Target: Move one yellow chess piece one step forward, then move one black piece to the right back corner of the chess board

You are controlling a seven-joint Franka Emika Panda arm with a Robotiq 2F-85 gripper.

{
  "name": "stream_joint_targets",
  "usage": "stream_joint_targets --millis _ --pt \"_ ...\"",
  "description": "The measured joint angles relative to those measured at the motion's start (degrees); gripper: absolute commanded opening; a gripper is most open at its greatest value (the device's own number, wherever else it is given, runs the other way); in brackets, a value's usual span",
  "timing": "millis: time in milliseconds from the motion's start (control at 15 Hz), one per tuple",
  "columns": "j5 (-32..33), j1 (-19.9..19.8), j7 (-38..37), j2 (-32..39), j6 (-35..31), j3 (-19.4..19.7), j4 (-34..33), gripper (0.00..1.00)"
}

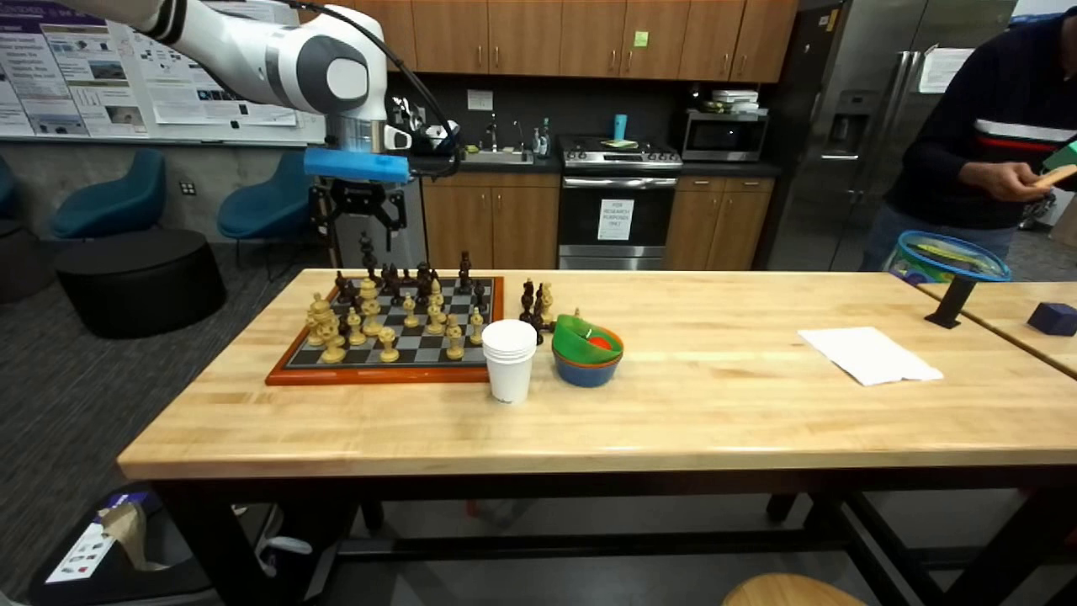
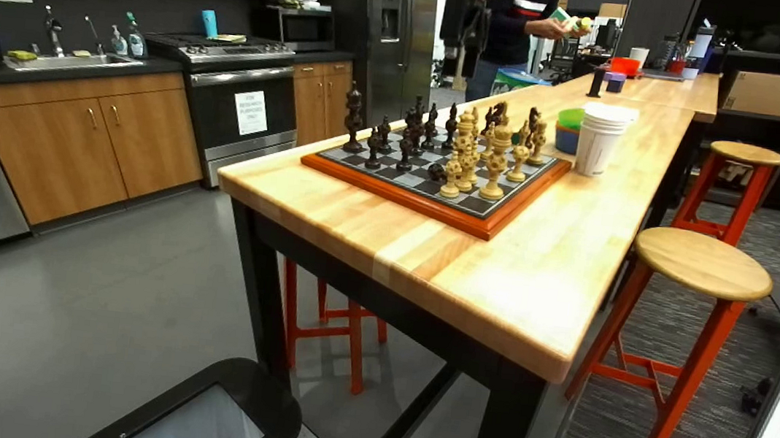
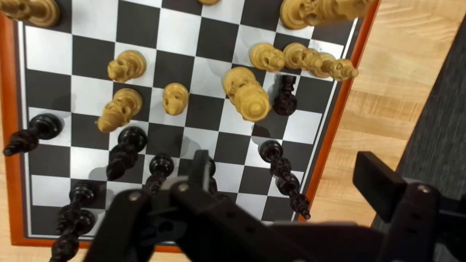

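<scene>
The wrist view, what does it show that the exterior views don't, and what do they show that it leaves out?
Only the wrist view shows the full length of a black piece lying flat, and the chess board seen nearly straight down.

Only the exterior views show the white cups, the stacked bowls, the stove and a person.

All share the board, yellow pieces, standing black pieces and the pale tabletop; the open claw shows in the wrist view and in an exterior view.
</scene>
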State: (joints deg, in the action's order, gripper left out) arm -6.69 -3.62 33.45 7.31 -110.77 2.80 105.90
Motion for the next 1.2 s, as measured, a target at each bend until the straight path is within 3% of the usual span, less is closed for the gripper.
stream_joint_targets --millis 733,1200 --pt "5.5 1.3 -12.5 11.4 0.8 -2.4 -12.1 1.0" --pt "5.8 -0.4 -16.1 14.4 1.4 -1.7 -14.1 1.0"
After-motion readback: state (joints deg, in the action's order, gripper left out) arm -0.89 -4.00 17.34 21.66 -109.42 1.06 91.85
